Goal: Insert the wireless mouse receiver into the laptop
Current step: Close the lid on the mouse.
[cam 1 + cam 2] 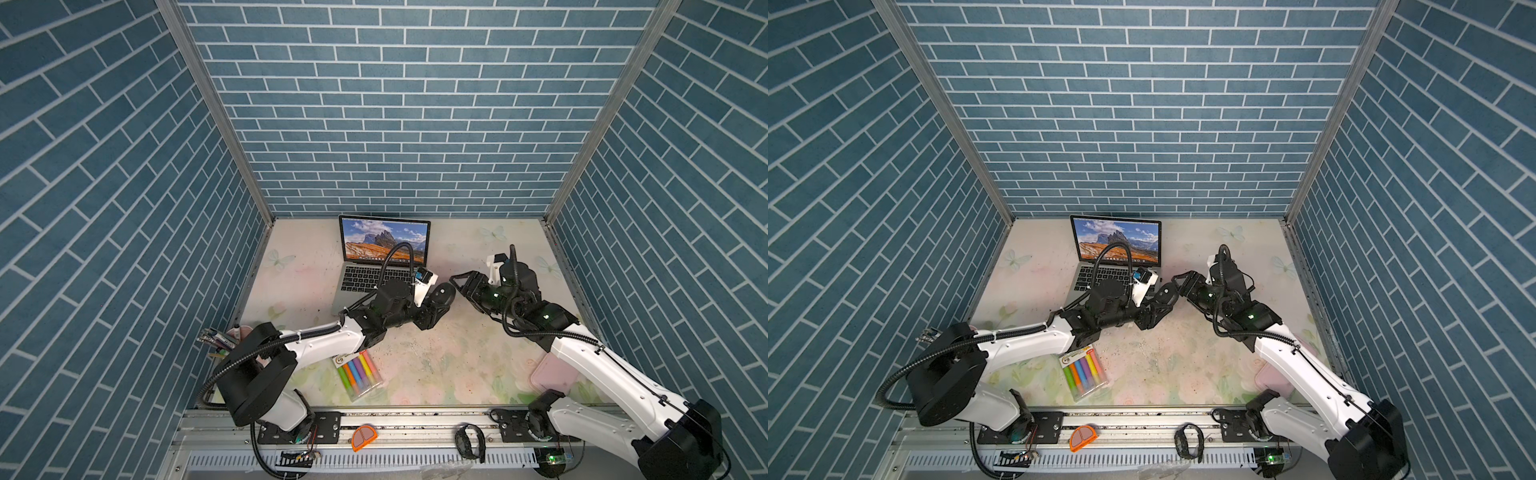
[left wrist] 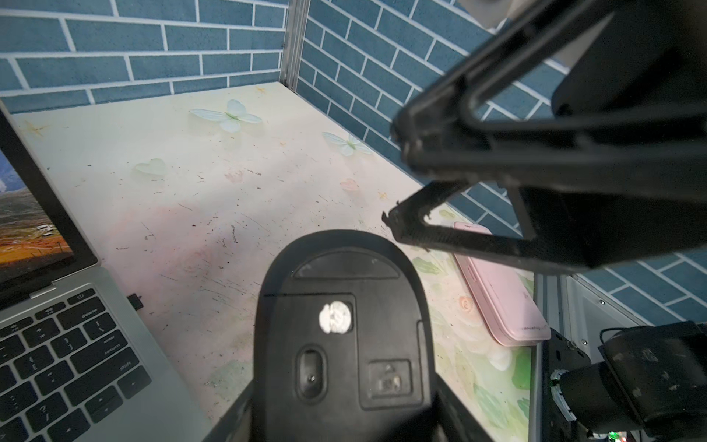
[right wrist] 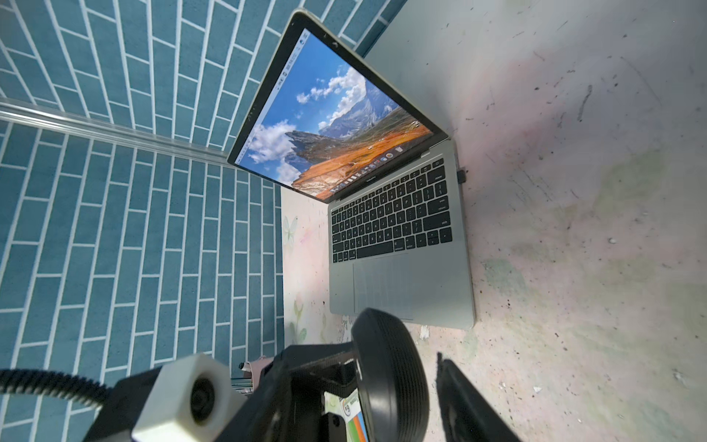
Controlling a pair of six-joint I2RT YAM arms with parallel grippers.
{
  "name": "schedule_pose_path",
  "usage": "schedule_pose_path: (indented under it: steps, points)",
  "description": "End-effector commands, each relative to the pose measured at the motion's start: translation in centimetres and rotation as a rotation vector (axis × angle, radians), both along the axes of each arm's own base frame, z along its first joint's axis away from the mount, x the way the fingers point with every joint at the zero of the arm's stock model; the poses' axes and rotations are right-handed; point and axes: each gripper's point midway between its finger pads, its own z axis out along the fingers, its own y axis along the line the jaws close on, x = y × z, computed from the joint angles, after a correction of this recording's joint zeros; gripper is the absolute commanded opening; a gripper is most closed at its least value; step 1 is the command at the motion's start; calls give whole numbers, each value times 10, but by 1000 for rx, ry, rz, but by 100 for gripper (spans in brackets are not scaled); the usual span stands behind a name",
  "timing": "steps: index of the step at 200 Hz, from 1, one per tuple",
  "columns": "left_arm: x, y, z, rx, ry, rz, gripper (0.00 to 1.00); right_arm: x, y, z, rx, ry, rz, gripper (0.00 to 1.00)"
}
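Black wireless mouse receiver (image 2: pixel 134 301) seated in the right edge of the laptop (image 3: pixel 401 283): insertion apparently complete. Beside the laptop, left gripper (image 1: pixel 436 302) clamping the upturned mouse (image 2: pixel 344 325); right gripper (image 2: pixel 396 181) spread, empty.

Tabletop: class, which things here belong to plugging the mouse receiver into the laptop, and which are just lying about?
Job in hand: receiver, at the side edge of the laptop; mouse, held in the left gripper; open right gripper.

Lying about: marker pack; pink case; pen pot; orange piece and black strap on the front rail.
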Motion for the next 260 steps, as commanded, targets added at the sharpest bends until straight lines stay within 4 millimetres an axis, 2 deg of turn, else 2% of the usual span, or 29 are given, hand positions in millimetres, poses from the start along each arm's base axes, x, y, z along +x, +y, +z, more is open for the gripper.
schedule_pose_path:
  steps: [1, 75, 122, 175, 240, 260]
  points:
    - [-4, -1, 22, -54, -59, -20, 0, 2, 3, -6, 26, 70, -3, 60]
    - [-1, -4, 34, -88, -89, -22, 0, 3, 10, -17, 62, 100, 5, 44]
    - [2, -5, 41, -107, -108, -15, 0, 0, 13, -25, 111, 121, 6, 29]
    - [6, -5, 51, -133, -137, 9, 0, -6, 21, -33, 141, 140, 22, 22]
    - [9, -10, 62, -159, -162, 7, 0, -17, 45, -48, 124, 180, 105, 13]
    - [8, -9, 58, -147, -148, 8, 0, -19, 41, -50, 106, 179, 97, 15]
